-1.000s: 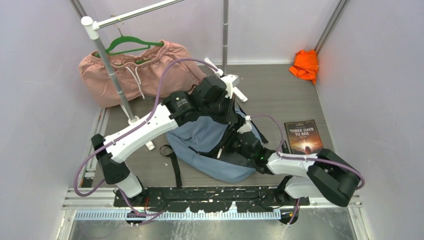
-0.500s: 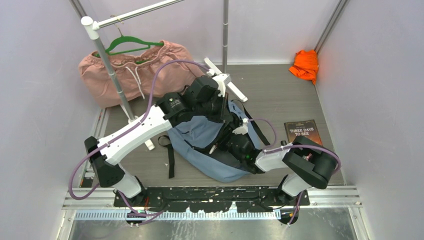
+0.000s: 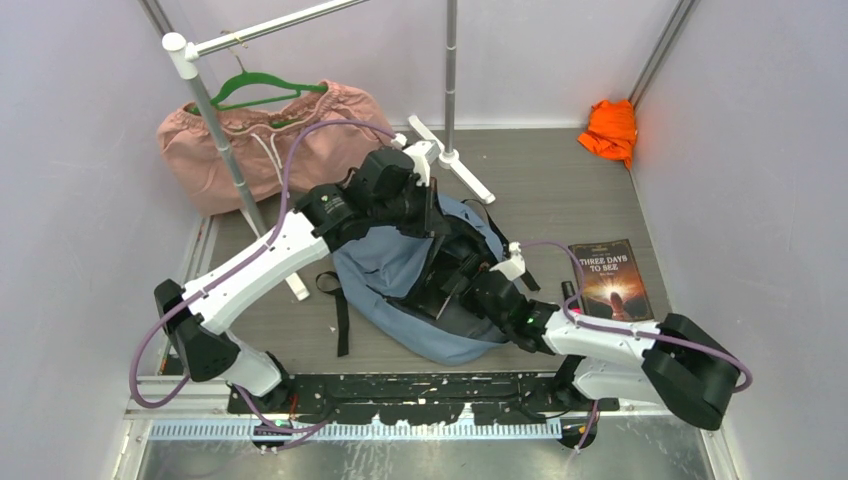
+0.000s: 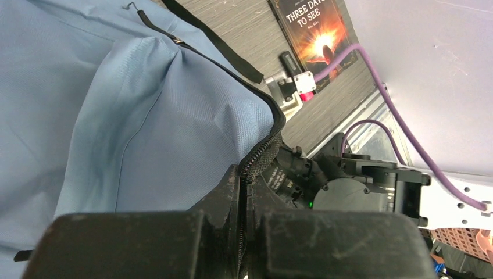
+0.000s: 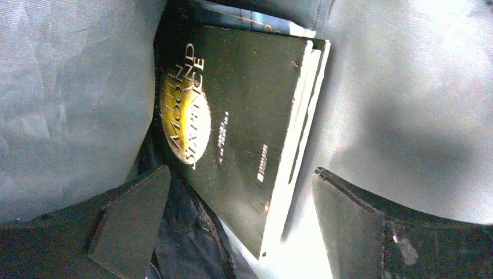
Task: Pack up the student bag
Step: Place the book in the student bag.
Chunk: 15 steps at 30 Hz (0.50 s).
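Already one dark book [image 5: 232,116] sits in the student bag [image 3: 392,265], left gripper [image 4: 243,174] pinching its rim, right gripper [image 5: 239,171] spread; second book [image 3: 608,273] remains outside.

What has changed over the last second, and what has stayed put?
The left gripper, shut on the zipper edge of the student bag, has dragged it leftward, widening the opening. The right arm raised its elbow, then lowered it; the right gripper is open inside the bag, facing a dark book now showing in the opening. The Three Days to See book, pink garment and orange cloth stayed put.
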Available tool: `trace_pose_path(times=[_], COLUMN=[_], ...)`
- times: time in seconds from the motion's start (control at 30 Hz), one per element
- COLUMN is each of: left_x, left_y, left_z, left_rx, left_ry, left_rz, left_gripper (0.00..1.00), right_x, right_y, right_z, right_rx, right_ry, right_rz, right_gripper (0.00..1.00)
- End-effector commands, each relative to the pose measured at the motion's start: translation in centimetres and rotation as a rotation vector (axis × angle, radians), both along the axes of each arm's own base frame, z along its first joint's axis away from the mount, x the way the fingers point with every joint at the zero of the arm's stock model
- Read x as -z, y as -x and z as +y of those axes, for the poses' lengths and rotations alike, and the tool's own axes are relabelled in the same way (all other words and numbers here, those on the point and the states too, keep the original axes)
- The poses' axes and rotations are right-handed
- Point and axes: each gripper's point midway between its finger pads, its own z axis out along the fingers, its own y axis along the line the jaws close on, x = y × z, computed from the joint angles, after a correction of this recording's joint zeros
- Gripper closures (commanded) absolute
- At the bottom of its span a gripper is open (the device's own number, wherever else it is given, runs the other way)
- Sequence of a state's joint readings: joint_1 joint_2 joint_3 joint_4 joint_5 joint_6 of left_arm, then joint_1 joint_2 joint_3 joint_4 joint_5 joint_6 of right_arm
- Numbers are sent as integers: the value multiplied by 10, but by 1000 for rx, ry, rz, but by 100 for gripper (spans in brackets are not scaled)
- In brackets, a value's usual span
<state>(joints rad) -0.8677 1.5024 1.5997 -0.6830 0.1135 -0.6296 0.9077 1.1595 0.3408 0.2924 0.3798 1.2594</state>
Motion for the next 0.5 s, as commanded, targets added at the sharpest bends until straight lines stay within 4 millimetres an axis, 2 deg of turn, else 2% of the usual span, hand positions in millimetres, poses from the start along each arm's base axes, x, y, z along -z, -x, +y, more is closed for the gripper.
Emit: trace_pose_path(times=[0.0, 0.1, 0.17, 0.27, 0.33, 0.37, 0.4, 0.47], left_x=[-37, -36, -37, -36, -35, -34, -34, -34], left_y=[1, 0, 0, 1, 1, 1, 1, 1], left_z=[1, 3, 3, 3, 2, 2, 1, 0], left_rx=[7, 6, 7, 10, 14, 17, 19, 23], left_ry=[117, 119, 123, 127, 128, 128, 130, 132], left_rz=[-62, -60, -61, -59, -57, -53, -51, -47], left_gripper=[100, 100, 100, 100, 100, 100, 100, 100], right_x=[-8, -5, -3, -5, -6, -6, -6, 0], right_y=[4, 10, 13, 14, 14, 13, 12, 11], right_z=[-10, -15, -19, -23, -23, -22, -20, -14], right_rx=[18, 27, 40, 44, 38, 35, 29, 16], right_ry=[30, 14, 3, -15, -5, 1, 6, 17], right_rz=[24, 42, 43, 23, 10, 9, 11, 24], right_gripper=[3, 3, 7, 30, 53, 61, 66, 69])
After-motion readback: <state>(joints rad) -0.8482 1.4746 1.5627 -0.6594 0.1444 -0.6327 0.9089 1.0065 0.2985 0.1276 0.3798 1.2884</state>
